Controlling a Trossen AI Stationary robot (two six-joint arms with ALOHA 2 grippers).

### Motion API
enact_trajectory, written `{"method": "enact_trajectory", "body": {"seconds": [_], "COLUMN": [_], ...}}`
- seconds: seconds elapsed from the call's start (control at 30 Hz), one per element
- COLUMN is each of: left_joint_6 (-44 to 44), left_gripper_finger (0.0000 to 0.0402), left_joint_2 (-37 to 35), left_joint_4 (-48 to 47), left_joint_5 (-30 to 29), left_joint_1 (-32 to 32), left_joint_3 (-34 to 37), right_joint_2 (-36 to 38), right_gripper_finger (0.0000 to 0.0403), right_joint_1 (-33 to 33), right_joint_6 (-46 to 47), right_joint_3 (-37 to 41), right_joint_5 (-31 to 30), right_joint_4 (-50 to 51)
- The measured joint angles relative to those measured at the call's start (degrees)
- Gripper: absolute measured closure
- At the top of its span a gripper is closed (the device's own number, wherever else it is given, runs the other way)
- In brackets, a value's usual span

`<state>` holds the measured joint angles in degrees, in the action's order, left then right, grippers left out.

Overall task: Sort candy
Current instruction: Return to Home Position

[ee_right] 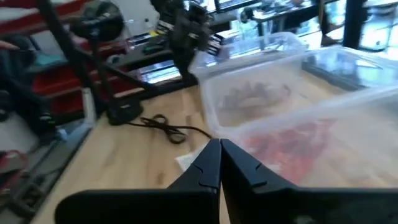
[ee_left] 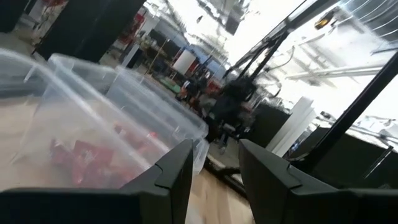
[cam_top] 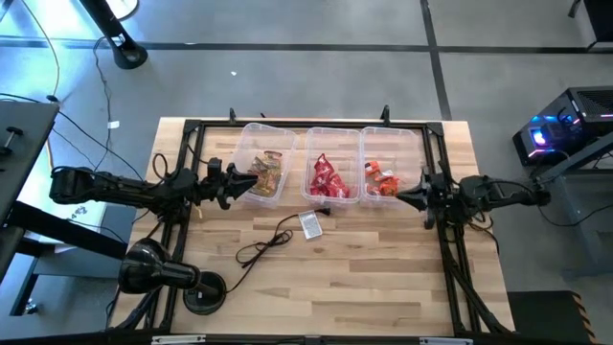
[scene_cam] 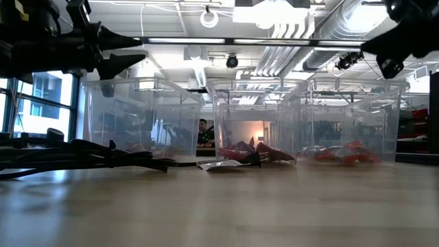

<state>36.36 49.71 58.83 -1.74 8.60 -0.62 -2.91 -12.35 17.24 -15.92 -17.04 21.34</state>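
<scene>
Three clear bins stand side by side along the table's far edge. The left bin (cam_top: pixel 259 144) holds brown and gold candy (cam_top: pixel 266 174). Red candy (cam_top: pixel 326 177) lies in the middle bin (cam_top: pixel 334 137), and orange-red candy (cam_top: pixel 381 180) in the right bin (cam_top: pixel 393 139). My left gripper (cam_top: pixel 233 188) hovers level beside the left bin's left wall, pointing toward the table's right; its fingers (ee_left: pixel 177 171) stand partly open with nothing between them. My right gripper (cam_top: pixel 397 198) hovers level by the right bin's near right corner, pointing left, its fingers (ee_right: pixel 211 163) shut on nothing.
A small grey tag (cam_top: pixel 312 223) with a black cable (cam_top: pixel 263 244) lies on the table in front of the middle bin. A black round-based stand (cam_top: pixel 158 275) sits at the near left. Black frame rails (cam_top: pixel 450 259) run along both sides. Bare wood (cam_top: pixel 364 278) spreads across the near half.
</scene>
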Motion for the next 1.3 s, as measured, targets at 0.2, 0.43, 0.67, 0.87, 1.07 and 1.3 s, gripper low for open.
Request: {"method": "enact_trajectory", "body": {"seconds": [0.2, 0.43, 0.67, 0.87, 1.07, 1.3], "left_joint_6": [-0.08, -0.09, -0.03, -0.06, -0.04, -0.02], "left_gripper_finger": [0.0282, 0.0282, 0.0282, 0.0282, 0.0282, 0.0282], "left_joint_2": [-1.36, -6.69, -18.48, -28.50, -38.87, -49.56], "left_joint_4": [0.33, -4.10, -12.61, -16.58, -19.19, -23.30], "left_joint_5": [-0.05, -0.05, -0.02, -0.04, -0.04, 0.01], "left_joint_1": [0.00, 0.00, 0.00, 0.00, 0.02, 0.25], "left_joint_3": [-0.04, -0.04, -0.04, -0.04, -0.04, -0.05], "right_joint_2": [2.58, 2.21, 1.79, 1.76, 1.76, 2.07], "right_gripper_finger": [0.0402, 0.0403, 0.0403, 0.0403, 0.0403, 0.0403], "right_joint_1": [0.57, 0.79, 1.93, 2.24, 2.24, 2.18], "right_joint_6": [0.08, -2.03, -2.48, -2.28, -2.28, -2.28], "right_joint_3": [6.29, 12.64, 12.72, 12.72, 12.72, 12.72], "right_joint_5": [-1.33, 0.59, -1.23, -2.27, -2.21, -2.00], "right_joint_4": [-4.08, -16.48, -16.61, -16.44, -16.44, -16.45]}}
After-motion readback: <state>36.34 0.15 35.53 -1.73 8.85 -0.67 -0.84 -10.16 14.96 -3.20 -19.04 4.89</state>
